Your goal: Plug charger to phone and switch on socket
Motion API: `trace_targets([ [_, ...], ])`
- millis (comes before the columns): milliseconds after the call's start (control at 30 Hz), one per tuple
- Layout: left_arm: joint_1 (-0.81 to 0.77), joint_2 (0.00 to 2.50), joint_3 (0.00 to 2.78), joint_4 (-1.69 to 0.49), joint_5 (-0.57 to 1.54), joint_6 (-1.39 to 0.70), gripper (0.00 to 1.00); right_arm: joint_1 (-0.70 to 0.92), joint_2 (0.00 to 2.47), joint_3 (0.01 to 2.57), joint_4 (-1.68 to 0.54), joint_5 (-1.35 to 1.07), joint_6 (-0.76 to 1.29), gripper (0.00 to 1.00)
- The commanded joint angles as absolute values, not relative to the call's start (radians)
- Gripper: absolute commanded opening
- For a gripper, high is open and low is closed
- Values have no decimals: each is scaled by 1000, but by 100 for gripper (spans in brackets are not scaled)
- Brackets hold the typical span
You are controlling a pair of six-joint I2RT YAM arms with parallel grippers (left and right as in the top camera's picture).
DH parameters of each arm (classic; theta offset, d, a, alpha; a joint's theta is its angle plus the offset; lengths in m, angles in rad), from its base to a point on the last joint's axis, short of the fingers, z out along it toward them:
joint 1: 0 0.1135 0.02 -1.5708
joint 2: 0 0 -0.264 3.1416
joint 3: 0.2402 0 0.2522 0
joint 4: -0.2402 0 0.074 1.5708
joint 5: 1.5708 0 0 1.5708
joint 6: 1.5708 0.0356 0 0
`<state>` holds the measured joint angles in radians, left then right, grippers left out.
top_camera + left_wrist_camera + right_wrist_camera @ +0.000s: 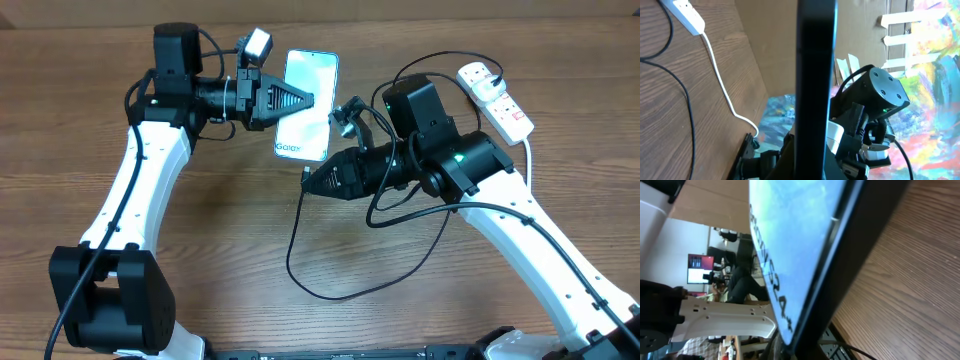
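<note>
Close against the right wrist camera: phone (790,235), blue screen and bottom edge. Flat over the worktop (230,240), screen up, clamped at its side by the left end effector (308,99). Right end effector (307,180) closed on the connector end of the charger (290,258), just at the phone's bottom edge; plugged in or not, impossible to tell. Slack cable looped on the wood. Socket (495,95) well apart, far right.
</note>
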<state>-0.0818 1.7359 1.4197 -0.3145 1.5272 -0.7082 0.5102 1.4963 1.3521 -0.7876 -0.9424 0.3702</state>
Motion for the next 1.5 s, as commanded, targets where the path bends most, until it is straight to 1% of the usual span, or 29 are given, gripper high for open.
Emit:
trace_targets([
  [0,-75,1728,1429,-302,1581,-722,4,521,1508,1348,-770,-1007,366,4],
  [267,-53,1728,1429,-302,1578,-723,4,447,1508,1348,-734,-1005,397,4],
  [700,-52,1728,1429,-301,1521,-764,4,450,1508,1348,-685,-1016,454,4],
  [800,-52,1728,1429,-290,1457,-764,4,450,1508,1348,-688,-1015,453,4],
  [933,-44,1728,1429,-233,1317,-796,4,450,1508,1348,-707,-989,453,4],
  [1067,-18,1728,1429,-239,1180,-805,4,450,1510,1348,-791,-773,476,4],
  [1167,-2,1728,1429,-299,1117,-799,4,451,1520,1348,-870,-488,562,4],
  [1267,0,1728,1429,-381,1072,-740,4,460,1553,1348,-922,-253,661,4],
  [1333,0,1728,1429,-424,1059,-700,4,471,1589,1348,-940,-164,711,4],
  [1467,0,1728,1429,-468,1058,-656,4,515,1700,1348,-920,-123,764,4],
])
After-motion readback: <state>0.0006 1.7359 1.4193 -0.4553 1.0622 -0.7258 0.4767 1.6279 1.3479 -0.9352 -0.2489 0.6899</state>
